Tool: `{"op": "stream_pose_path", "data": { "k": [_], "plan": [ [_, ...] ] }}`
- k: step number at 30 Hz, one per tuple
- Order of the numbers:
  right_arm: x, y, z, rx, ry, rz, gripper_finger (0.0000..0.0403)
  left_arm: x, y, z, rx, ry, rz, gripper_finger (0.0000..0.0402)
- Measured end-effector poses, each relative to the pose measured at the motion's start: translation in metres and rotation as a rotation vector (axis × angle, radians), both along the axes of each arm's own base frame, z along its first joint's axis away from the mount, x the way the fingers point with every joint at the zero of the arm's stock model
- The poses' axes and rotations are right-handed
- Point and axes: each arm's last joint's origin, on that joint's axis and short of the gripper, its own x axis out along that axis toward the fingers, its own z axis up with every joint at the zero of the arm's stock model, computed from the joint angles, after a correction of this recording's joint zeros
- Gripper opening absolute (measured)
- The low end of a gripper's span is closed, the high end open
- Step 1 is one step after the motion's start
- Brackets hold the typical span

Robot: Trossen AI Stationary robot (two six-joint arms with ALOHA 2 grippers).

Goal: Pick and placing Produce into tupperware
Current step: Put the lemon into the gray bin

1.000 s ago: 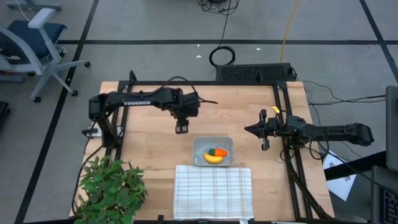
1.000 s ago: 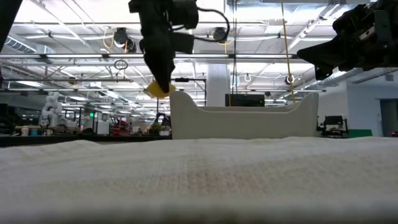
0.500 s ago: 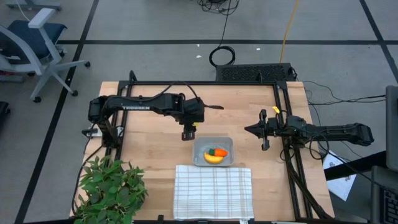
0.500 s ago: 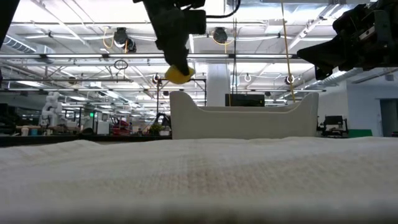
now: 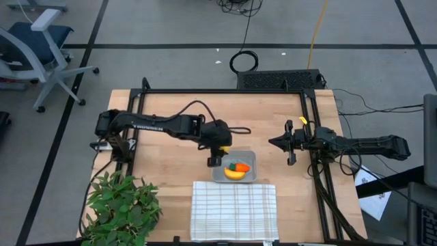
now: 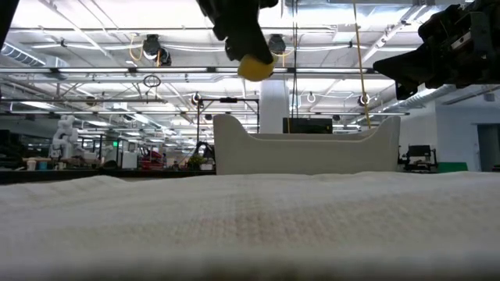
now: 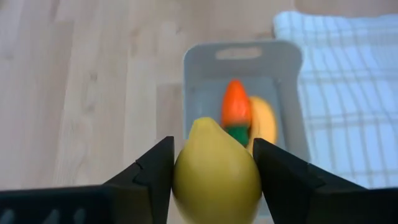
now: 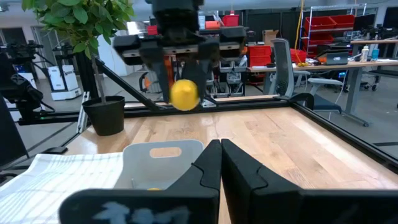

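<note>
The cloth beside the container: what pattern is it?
White cloth with a thin grey check, clearest in the high view.

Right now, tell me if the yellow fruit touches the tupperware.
Apart. The low view shows the yellow fruit, clamped in the left gripper, hanging above the tupperware rim with open air between.

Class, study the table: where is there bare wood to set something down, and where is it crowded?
Bare wood lies behind the translucent grey container, between the two arms, and left of it toward the leafy green plant. Crowded: the container's left edge, where the left gripper holds the round yellow fruit, and the checked white cloth in front.
</note>
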Motion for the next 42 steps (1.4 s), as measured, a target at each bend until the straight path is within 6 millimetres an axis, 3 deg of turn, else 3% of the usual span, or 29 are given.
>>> {"op": "stream_pose_path", "data": {
  "k": [5,15,24,32,42],
  "plan": [
    [0.0,0.0,0.0,0.0,0.001,0.0,0.0,0.01,-0.011,-0.005,0.013,-0.047,0.012,0.0189],
    [0.0,0.0,0.0,0.001,0.003,0.0,0.0,0.034,-0.024,-0.063,0.11,0.079,0.07,0.0195],
    [0.0,0.0,-0.001,0.001,0.009,0.0,0.0,0.04,-0.047,-0.058,0.161,0.067,0.033,0.0183],
    [0.0,0.0,-0.001,0.002,0.01,0.001,0.0,0.036,-0.067,-0.061,0.267,0.054,0.153,0.0188],
    [0.0,0.0,-0.001,0.001,0.008,0.001,0.0,0.034,-0.079,-0.062,0.122,0.069,0.139,0.0188]
  ]
}}
